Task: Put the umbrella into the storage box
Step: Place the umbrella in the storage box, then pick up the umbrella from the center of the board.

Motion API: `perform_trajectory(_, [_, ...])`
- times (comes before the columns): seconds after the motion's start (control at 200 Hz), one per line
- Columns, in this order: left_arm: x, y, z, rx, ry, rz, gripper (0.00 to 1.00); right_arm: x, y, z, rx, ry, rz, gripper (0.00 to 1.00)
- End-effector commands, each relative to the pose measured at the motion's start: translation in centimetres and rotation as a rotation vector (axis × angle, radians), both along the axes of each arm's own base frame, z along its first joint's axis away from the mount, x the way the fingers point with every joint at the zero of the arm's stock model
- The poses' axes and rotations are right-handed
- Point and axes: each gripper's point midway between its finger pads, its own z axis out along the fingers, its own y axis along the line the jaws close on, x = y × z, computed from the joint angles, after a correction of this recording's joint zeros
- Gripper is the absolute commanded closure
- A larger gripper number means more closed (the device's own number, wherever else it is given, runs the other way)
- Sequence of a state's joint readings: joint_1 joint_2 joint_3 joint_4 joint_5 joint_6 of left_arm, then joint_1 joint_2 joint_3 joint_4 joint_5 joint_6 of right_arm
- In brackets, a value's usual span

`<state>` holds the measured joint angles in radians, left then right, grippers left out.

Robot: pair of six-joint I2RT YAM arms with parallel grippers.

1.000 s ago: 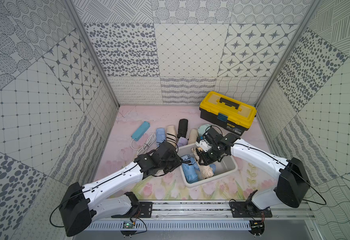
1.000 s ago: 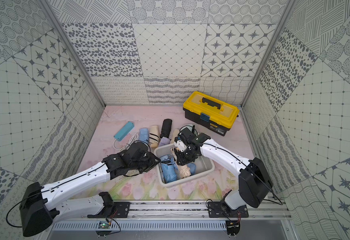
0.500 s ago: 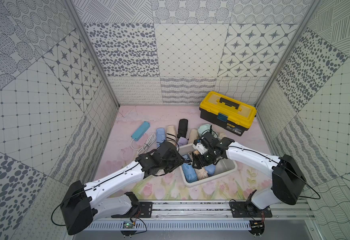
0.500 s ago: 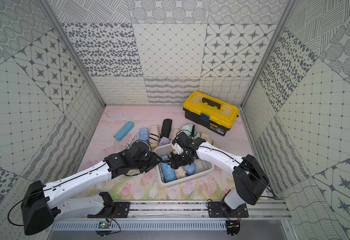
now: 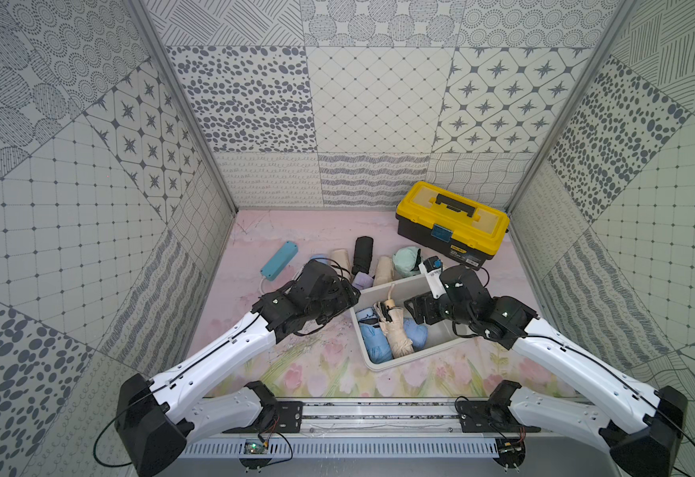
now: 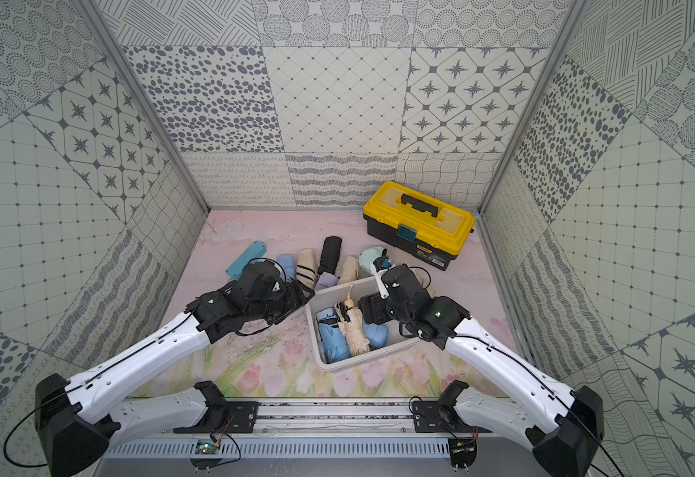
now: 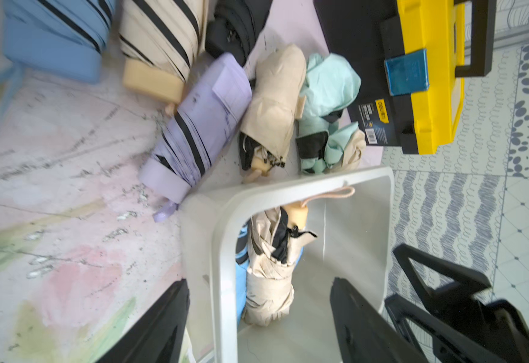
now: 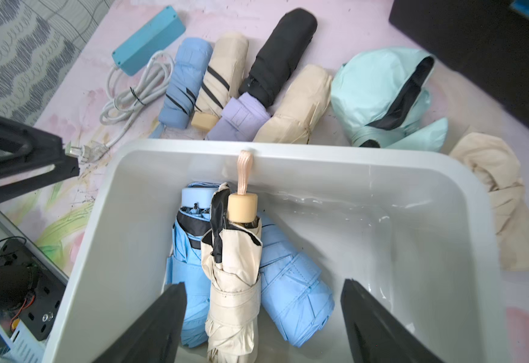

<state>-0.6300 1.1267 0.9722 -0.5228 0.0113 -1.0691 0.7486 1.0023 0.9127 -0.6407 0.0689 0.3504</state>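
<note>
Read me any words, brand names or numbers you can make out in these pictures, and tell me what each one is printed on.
"deli", as best it reads, turned sideways: yellow logo on the black label stuck to the front of the toolbox.
Small print and barcode digits below that logo: too small to read.
In both top views the same label is blurred.
Nothing else legible.

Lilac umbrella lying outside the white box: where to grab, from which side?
Grip the lilac umbrella near its strap end, beside the storage box corner, coming straight down with jaws across its short width. It lies flat; the black umbrella butts its far end and a beige umbrella crowds one flank, so that end looks freest.
</note>
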Motion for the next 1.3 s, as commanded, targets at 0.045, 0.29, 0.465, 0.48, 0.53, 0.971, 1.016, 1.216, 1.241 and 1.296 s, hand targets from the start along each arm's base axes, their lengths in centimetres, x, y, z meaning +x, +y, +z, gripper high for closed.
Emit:
perform_trajectory(0.045, [2.9, 4.5, -1.3, 0.213, -0.002, -0.073, 0.22, 0.9, -0.5, 1.8, 0.074, -0.082, -0.064, 0.17])
perform_trajectory(0.29, [7.0, 6.7, -5.5, 0.431, 0.091, -0.178, 0.12, 0.5, -0.5, 2.0, 0.128, -0.069, -0.088, 0.19])
perform_trajectory(0.465, [10.1, 8.3, -8.3, 0.498, 0.12, -0.175, 0.12, 0.4, -0.4, 1.9, 0.169, -0.063, -0.104, 0.2])
perform_trajectory(0.48, [10.4, 8.4, -8.6, 0.499, 0.124, -0.173, 0.12, 0.4, -0.4, 1.9, 0.172, -0.062, -0.104, 0.2])
perform_trajectory(0.53, [11.2, 9.0, -9.4, 0.508, 0.136, -0.161, 0.12, 0.4, -0.3, 1.9, 0.178, -0.062, -0.104, 0.2])
perform_trajectory(0.971, [16.3, 10.3, -13.7, 0.577, 0.182, -0.143, 0.05, 0.5, -0.3, 1.8, 0.187, -0.057, -0.111, 0.21])
perform_trajectory(1.016, [16.6, 10.5, -14.1, 0.579, 0.186, -0.142, 0.05, 0.5, -0.3, 1.9, 0.19, -0.059, -0.112, 0.21])
perform_trajectory(1.216, [17.7, 10.4, -15.1, 0.581, 0.203, -0.15, 0.1, 0.5, -0.4, 2.0, 0.19, -0.062, -0.117, 0.21])
perform_trajectory(1.241, [17.8, 10.5, -15.2, 0.581, 0.203, -0.148, 0.11, 0.5, -0.4, 2.0, 0.19, -0.063, -0.117, 0.21])
perform_trajectory(1.296, [18.0, 10.7, -15.3, 0.587, 0.206, -0.143, 0.14, 0.5, -0.5, 2.0, 0.19, -0.064, -0.12, 0.21])
